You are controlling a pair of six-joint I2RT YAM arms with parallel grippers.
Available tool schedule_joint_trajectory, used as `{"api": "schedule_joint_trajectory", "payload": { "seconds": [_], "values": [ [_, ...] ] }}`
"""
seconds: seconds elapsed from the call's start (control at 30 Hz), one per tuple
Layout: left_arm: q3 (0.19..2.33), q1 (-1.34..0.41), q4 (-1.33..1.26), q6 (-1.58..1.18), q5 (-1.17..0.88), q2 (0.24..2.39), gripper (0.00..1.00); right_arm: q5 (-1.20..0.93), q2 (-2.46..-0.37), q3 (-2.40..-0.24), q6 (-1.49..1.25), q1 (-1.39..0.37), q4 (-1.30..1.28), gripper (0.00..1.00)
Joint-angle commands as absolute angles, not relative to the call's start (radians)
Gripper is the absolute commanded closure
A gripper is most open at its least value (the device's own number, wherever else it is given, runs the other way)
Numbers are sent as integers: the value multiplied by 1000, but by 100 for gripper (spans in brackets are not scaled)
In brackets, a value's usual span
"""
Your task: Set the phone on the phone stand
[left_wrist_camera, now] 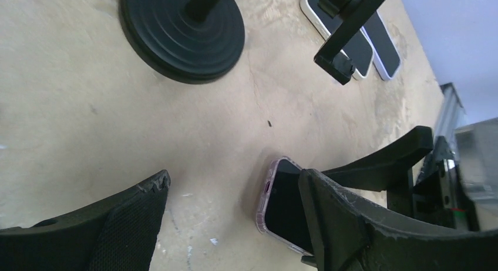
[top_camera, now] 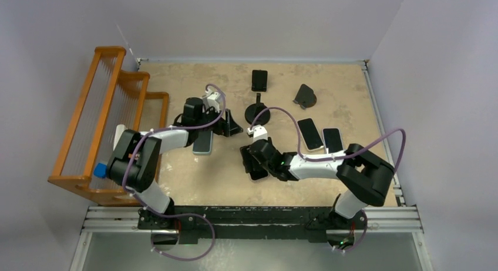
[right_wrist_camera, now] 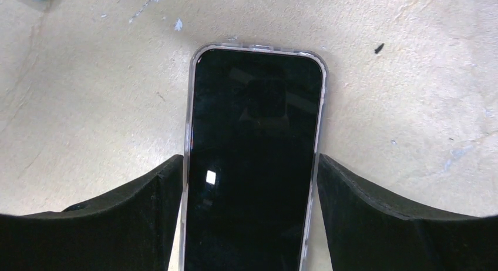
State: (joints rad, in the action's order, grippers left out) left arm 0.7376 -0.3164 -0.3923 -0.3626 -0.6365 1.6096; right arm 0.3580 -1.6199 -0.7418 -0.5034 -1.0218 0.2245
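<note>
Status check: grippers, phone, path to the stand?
Left gripper open, empty. Right gripper closed on phone sides; phone held tilted. Black stand empty, bare table between.

the tan table [top_camera: 199, 180] bears a round-based stand [top_camera: 256, 111] and two phones [top_camera: 309, 133] side by side, with a clear-cased phone held tilted in the right gripper.

Top camera overlooks the whole table [top_camera: 205, 177] from the near side; both wrist cameras, close above, share one phone [right_wrist_camera: 252, 165]
</note>
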Motion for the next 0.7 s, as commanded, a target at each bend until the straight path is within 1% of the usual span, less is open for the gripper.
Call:
{"api": "schedule_joint_trajectory", "payload": {
  "seconds": [0.0,0.13,0.3,0.57,0.67],
  "values": [
    [821,-314,-367,-446,-803,1670,21,393,-1524,-719,-490,-1026,364,81],
    [826,-314,-395,-502,-907,1706,21,403,-1537,-725,-474,-1025,409,82],
    [851,-316,-395,-523,-987,1771,21,403,-1588,-758,-449,-1025,482,81],
    [867,-323,-318,-479,-960,1832,22,416,-1589,-788,-409,-1025,489,81],
    [868,-329,-332,-478,-994,1858,27,429,-1602,-796,-393,-1025,499,81]
  ]
}}
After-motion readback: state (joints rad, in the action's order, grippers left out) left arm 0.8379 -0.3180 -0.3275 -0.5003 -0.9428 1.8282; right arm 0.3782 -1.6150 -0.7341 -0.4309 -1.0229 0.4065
